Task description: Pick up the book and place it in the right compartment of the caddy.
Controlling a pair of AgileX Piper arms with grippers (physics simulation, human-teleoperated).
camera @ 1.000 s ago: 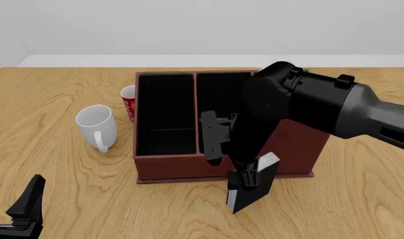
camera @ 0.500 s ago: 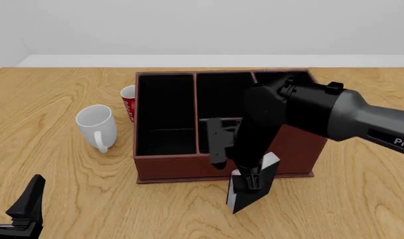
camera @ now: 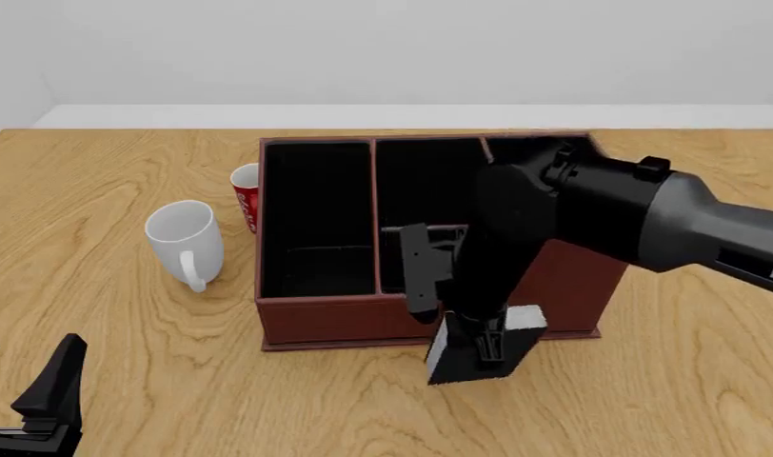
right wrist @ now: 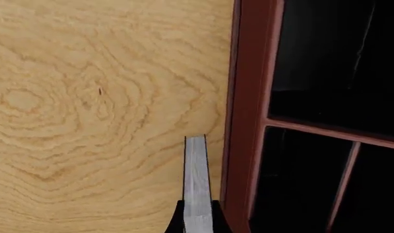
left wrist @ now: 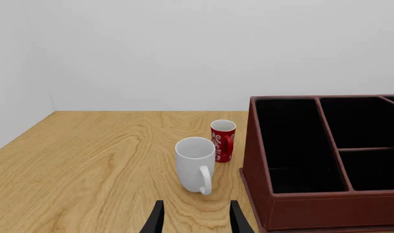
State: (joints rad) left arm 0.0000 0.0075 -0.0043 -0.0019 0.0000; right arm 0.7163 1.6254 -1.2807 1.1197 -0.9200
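The right gripper (camera: pixel 488 345) is pointing downward just in front of the caddy (camera: pixel 348 319), its fingers closing on the book (camera: pixel 469 360) and holding it clear of the table (camera: pixel 120 190). In the right wrist view the book's white page edge (right wrist: pixel 196 182) is running straight out between the two fingertips, pinched near its end, with the caddy's reddish-brown front wall (right wrist: pixel 245 97) lying just beside it. The book is hanging outside the box, in front of the boundary between the divided middle bin (camera: pixel 419 219) and the right compartment (camera: pixel 520 150), most of which the arm is hiding in the front view.

The step in hand looks to be the carry. To do it well, the book probably needs lifting well above the raised right-end walls before any forward travel, since the lower corner is sitting below the rim line and could catch the front wall. Keeping the grip firm and the wrist steady should stop the book swinging. Then it wants moving to the right and away from the arms until it is over the right compartment, not the middle bin, before lowering.

The left gripper (left wrist: pixel 193 219) is resting low near the table's front left, its fingers parted and holding nothing, facing the white mug (left wrist: pixel 195 164) and the red mug (left wrist: pixel 223 141) beside the caddy's left wall.
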